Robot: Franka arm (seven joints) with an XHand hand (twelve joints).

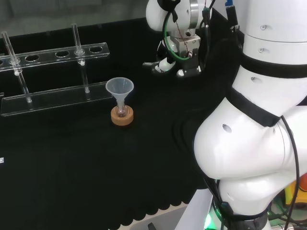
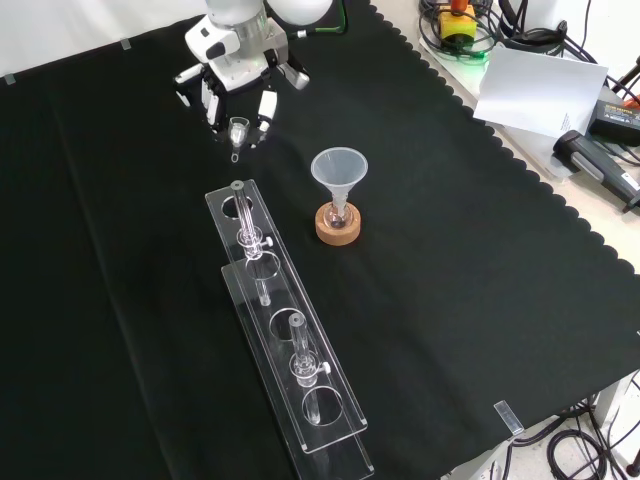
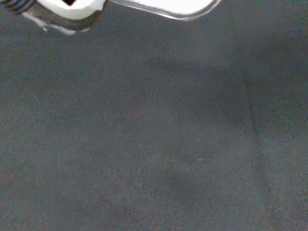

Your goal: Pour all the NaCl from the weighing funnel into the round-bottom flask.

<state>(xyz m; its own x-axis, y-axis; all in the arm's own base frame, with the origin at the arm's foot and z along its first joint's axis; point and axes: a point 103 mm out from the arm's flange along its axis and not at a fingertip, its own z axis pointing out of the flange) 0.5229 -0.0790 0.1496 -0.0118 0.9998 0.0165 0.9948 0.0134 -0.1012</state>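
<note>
In the front view, high up over the black cloth (image 2: 480, 260): the hand (image 2: 235, 85), fingers curled round a small clear weighing funnel (image 2: 238, 130), spout down. Below the hand and running down to the right, a long clear rack (image 2: 285, 350) with glass tubes. Right of the hand and lower, apart from it, a round-bottom flask (image 2: 338, 215) on a cork ring (image 2: 338, 228), with a clear funnel (image 2: 339, 170) stuck in its neck.

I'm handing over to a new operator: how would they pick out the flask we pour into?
Find the long clear rack on the black cloth. In the front view, the flask stands just right of it on a cork ring. It alone carries a clear funnel in its neck.
</note>
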